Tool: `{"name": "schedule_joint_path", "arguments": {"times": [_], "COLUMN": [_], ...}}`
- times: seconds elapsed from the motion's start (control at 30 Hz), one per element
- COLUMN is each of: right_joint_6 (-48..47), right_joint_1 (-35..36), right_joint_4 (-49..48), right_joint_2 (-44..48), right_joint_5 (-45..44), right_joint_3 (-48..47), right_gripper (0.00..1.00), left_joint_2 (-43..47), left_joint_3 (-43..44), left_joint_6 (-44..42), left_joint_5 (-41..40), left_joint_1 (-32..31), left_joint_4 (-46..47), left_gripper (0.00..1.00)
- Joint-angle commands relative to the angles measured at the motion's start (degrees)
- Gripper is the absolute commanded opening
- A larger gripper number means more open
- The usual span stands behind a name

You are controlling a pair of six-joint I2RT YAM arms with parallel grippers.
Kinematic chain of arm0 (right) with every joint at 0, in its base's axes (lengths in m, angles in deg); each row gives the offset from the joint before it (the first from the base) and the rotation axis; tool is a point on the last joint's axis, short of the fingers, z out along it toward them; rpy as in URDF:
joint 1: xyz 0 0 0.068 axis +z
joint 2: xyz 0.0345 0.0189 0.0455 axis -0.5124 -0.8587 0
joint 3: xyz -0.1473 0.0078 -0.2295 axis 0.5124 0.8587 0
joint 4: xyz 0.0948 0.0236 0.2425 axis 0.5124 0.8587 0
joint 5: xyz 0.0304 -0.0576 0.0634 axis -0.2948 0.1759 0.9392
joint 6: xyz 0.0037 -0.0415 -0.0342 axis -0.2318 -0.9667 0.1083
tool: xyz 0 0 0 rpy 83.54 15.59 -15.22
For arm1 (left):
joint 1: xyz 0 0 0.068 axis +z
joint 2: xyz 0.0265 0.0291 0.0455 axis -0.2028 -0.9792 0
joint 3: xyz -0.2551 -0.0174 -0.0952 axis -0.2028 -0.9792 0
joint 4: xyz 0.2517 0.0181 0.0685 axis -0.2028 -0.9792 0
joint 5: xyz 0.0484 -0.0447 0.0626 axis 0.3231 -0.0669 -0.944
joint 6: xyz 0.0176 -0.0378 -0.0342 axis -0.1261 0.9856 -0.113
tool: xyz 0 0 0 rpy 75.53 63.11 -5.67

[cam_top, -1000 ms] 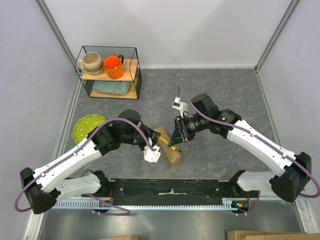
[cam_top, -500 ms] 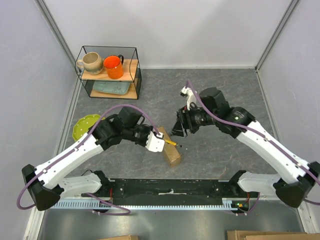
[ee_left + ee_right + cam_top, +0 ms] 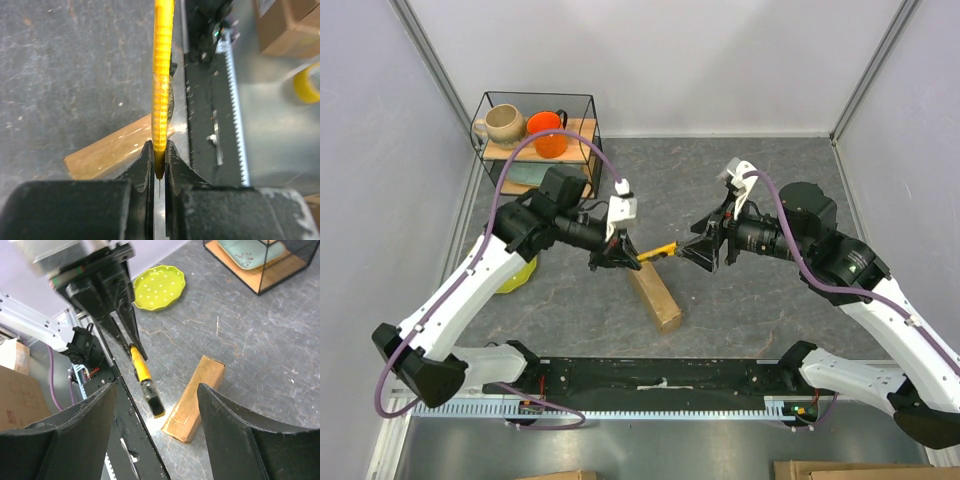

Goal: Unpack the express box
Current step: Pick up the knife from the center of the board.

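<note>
The express box (image 3: 655, 295) is a brown cardboard box lying at an angle on the grey table, also seen in the right wrist view (image 3: 195, 400) and below the jaws in the left wrist view (image 3: 110, 152). My left gripper (image 3: 628, 260) is held above the box's far end, shut on the tail of a yellow utility knife (image 3: 660, 250); the pinch shows in the left wrist view (image 3: 160, 165). The knife (image 3: 142, 375) points toward my right gripper (image 3: 690, 250). That gripper is open wide (image 3: 156, 390) and holds nothing, just short of the knife's dark end.
A wire rack (image 3: 538, 140) with two mugs and a tray stands at the back left. A green dotted plate (image 3: 159, 287) lies left of the box, partly under the left arm. The black base rail (image 3: 660, 380) runs along the near edge. Beyond it are cardboard boxes (image 3: 285, 25) and a tape roll (image 3: 307, 82).
My left gripper has risen higher above the box, carrying the yellow knife. The right gripper opened wide and drew back to the right.
</note>
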Motion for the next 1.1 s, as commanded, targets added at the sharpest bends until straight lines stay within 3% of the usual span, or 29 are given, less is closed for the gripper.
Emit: {"name": "schedule_joint_path", "arguments": {"times": [0.0, 0.2, 0.47, 0.67, 0.87, 1.07], "right_joint_6": [-2.2, -1.8, 0.4, 3.3, 5.9, 8.5], "right_joint_1": [0.1, 0.0, 0.1, 0.0, 0.0, 0.0], "right_joint_4": [-5.3, -9.3, -15.7, -23.9, -29.2, -31.3], "right_joint_2": [-0.9, -0.9, -3.8, -7.4, -9.4, -12.2], "right_joint_5": [4.7, 6.6, 9.9, 13.7, 15.6, 18.5], "right_joint_3": [-0.7, 0.8, 2.6, 3.8, 4.7, 5.2], "right_gripper": [0.73, 0.73, 0.72, 0.70, 0.65, 0.53], "left_joint_2": [-2.9, -1.6, -0.1, 0.6, 1.0, 1.4], "left_joint_3": [3.9, 1.8, 2.3, -1.4, -3.2, -5.0], "left_joint_6": [13.4, 18.9, 23.4, 22.4, 22.4, 26.5], "left_joint_5": [14.6, 18.1, 19.0, 20.7, 21.6, 21.8], "left_joint_1": [3.9, 8.0, 9.4, 9.4, 9.3, 9.4], "left_joint_4": [0.2, 7.4, 10.3, 10.9, 12.0, 17.2], "left_gripper": [0.02, 0.02, 0.02, 0.02, 0.02, 0.02]}}
